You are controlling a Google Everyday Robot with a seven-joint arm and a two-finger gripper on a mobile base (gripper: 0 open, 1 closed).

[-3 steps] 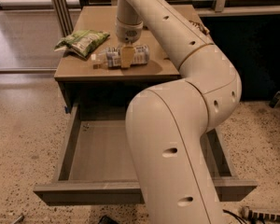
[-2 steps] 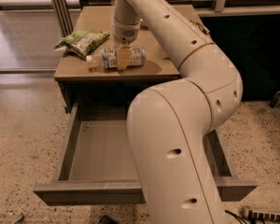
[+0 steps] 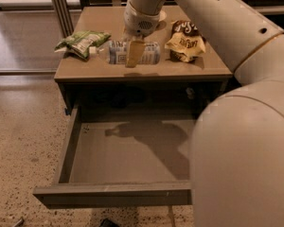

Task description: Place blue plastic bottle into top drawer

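Observation:
The blue plastic bottle is clear with a blue-and-white label and a white cap pointing left. It lies level in my gripper, which comes down from above and is shut on its middle. One yellowish finger crosses the front of the label. The bottle hangs a little above the front part of the table top and casts a shadow into the drawer. The top drawer is pulled wide open below the table, and its grey floor is bare.
A green snack bag lies on the table just left of the bottle's cap. A brown and yellow snack bag lies to its right. My arm's large white links fill the right side and hide the drawer's right part. Speckled floor lies to the left.
The gripper, closed around the bottle on the table, now holds it slightly raised near the table's front. The arm's bulk has shifted right, uncovering the brown bag and more of the drawer.

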